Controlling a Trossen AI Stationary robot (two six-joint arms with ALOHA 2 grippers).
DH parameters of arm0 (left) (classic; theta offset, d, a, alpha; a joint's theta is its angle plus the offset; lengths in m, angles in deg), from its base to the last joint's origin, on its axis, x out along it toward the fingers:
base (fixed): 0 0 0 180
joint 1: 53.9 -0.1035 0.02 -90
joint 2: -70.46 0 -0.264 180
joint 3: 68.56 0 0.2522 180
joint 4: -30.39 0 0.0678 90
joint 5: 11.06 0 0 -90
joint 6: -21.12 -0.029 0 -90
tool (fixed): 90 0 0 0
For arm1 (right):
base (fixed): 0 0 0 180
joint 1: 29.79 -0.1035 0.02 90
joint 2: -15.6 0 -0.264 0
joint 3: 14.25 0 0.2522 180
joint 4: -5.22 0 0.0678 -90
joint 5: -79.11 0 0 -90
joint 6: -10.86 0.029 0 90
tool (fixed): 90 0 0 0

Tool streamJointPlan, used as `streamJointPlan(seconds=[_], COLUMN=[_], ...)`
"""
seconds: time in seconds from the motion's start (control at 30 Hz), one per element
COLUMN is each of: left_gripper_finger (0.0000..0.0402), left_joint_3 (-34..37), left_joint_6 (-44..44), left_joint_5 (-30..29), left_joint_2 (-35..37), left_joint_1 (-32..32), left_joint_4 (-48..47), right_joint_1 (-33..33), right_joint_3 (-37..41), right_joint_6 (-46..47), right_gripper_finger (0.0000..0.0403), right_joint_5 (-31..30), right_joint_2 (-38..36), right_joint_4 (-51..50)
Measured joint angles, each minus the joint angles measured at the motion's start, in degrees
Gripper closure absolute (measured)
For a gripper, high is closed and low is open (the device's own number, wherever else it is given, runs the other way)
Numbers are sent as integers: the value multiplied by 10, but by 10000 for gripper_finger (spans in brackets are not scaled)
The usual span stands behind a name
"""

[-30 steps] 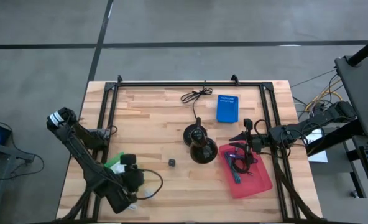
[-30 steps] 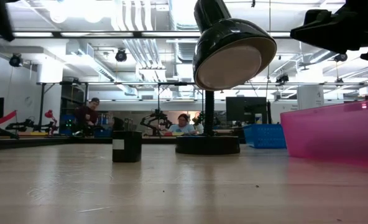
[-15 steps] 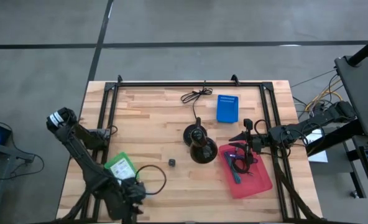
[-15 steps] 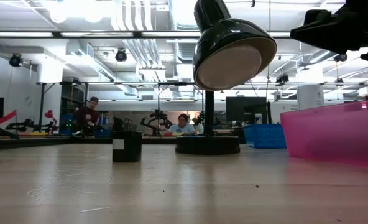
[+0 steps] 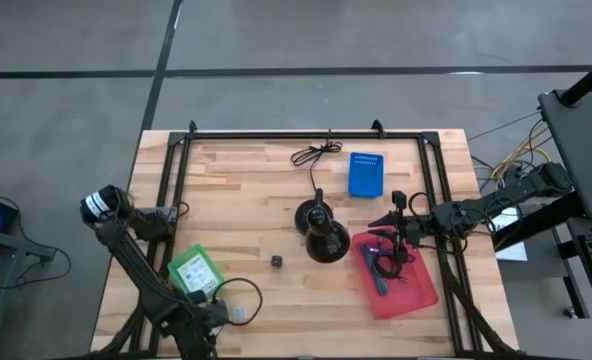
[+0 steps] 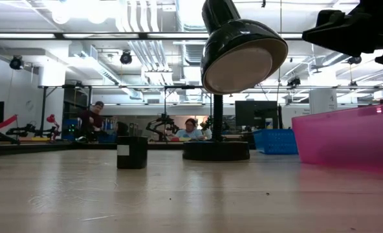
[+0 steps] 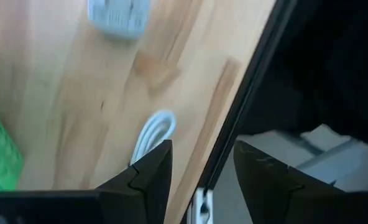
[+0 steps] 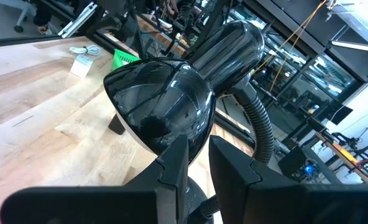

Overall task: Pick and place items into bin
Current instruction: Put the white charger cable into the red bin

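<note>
Showing no readable writing, the green basket (image 5: 195, 270) lies beside the empty, parted left gripper (image 7: 197, 163).

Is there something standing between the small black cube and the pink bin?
Yes. The black lamp stands on the table between the cube and the pink bin. Its round base sits just off the bin's far left corner, so a straight path along the table would pass in front of it.
</note>
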Motion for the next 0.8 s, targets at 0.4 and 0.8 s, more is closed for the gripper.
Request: streamJointPlan(seconds=[0.4, 0.8], left_gripper_finger=[246, 246], left_joint_3=[2, 5], left_joint_6=[43, 56], left_joint_5=[48, 95], left_joint_2=[-54, -74], left_joint_1=[23, 29], left_joint_4=[-18, -82], right_joint_1=[0, 0], right_joint_3=[0, 0], right_joint_6=[6, 21], right_gripper_finger=[349, 349], right_joint_5=[0, 0], right_joint_2=[0, 0], right_joint_4=[-1, -1])
